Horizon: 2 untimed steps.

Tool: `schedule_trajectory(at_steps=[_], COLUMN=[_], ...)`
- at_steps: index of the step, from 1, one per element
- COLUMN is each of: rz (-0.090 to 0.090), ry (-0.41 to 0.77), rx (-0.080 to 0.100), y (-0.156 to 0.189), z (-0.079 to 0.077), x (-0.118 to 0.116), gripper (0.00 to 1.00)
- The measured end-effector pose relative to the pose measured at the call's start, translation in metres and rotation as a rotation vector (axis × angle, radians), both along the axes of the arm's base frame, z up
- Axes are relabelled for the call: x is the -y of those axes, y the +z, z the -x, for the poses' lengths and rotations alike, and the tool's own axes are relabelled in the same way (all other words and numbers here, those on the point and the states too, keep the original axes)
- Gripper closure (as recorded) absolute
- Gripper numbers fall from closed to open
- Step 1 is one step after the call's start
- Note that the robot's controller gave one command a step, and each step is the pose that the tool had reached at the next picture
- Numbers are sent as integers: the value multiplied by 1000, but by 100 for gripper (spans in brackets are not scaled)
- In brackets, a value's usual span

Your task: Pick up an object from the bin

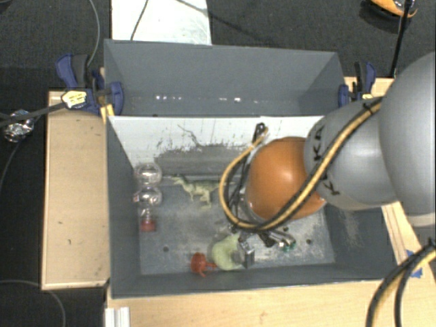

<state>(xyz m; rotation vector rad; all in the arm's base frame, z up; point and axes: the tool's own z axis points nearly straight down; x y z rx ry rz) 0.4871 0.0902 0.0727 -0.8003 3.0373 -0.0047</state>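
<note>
Toy dinosaur on bin floor (178, 231) at left centre, clear bottle (147, 195) along left wall, pale lump (225, 254) and red piece (199, 263) crowding front wall

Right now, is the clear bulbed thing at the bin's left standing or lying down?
Lying down: the clear bulbed thing stretches lengthwise along the bin floor, its red end toward the near wall.

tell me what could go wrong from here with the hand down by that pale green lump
1. The hand sits low beside the pale green lump, close to the bin's front wall. It may shove the lump against the wall instead of lifting it.
2. A small red piece lies right next to the lump and could get dragged or knocked along.
</note>
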Motion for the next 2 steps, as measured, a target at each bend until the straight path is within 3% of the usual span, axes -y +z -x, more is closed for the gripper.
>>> schedule_trajectory(at_steps=[2], rz=[-2], ry=[103], rx=[-3], y=[0], z=[-13], x=[7], gripper=[100])
